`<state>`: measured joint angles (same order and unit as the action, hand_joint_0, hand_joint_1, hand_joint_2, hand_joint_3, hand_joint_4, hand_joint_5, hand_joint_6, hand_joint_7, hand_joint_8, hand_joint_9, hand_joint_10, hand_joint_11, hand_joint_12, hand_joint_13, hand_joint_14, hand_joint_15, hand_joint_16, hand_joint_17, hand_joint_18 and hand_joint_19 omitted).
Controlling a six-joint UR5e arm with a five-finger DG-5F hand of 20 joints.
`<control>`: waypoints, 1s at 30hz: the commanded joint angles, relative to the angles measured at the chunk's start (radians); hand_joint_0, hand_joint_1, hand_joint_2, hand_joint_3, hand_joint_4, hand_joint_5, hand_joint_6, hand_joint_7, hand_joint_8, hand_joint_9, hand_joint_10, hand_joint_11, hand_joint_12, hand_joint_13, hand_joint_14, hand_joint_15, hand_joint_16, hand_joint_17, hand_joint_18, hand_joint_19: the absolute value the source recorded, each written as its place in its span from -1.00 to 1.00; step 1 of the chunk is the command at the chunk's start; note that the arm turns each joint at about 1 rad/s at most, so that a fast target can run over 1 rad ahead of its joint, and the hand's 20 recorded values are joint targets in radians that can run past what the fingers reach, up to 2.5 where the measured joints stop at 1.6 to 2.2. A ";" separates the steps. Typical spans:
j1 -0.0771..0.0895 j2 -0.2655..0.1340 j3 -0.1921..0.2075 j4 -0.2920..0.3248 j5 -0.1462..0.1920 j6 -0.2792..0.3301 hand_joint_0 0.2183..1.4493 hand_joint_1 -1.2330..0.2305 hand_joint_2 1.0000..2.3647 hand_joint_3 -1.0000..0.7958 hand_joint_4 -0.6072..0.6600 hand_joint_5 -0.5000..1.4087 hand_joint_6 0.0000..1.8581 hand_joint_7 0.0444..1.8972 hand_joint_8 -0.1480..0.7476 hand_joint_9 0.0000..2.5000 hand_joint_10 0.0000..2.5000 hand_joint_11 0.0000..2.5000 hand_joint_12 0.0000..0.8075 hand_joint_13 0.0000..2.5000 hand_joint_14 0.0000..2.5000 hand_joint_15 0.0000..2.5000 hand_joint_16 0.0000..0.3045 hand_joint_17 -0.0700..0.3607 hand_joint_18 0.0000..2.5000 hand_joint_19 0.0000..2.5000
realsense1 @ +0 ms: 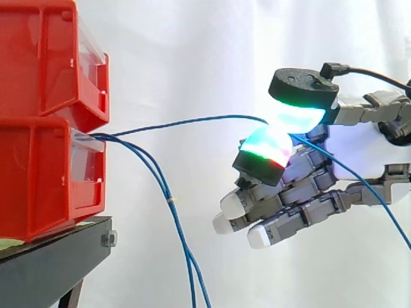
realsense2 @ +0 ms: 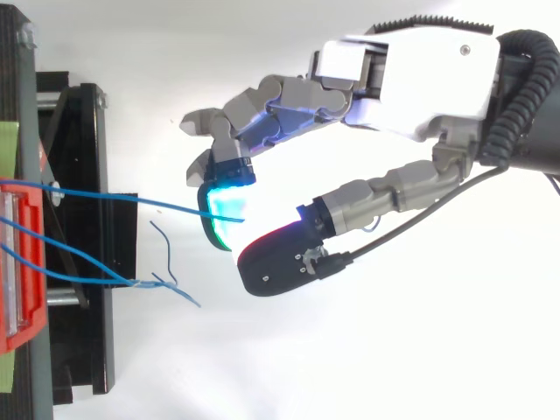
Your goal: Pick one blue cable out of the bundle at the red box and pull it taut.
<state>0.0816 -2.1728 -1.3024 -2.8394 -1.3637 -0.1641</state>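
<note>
From the side, the hand pinches one blue cable between two glowing pads. The cable arcs gently from the pinch to the lower red bin opposite the fingertips, with spare cables hanging below it. From above, the cable runs from the bin to the hand, and the spare cables lie towards the thumb's side.

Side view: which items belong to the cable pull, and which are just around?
Job: hand, pinched blue cable, loose blue cables, lower red bin.
Bystanders: upper red bin, black stand, white curtain.
</note>
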 commanded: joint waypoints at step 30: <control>0.000 -0.001 0.000 0.000 0.000 0.000 -0.29 -0.49 -0.97 -0.07 0.20 -0.64 -0.06 0.30 0.16 -0.51 -0.99 -0.72 -0.01 -0.81 -1.00 -0.98 -0.60 -0.05 -0.67 -0.89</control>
<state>0.0813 -2.1732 -1.3024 -2.8394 -1.3637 -0.1641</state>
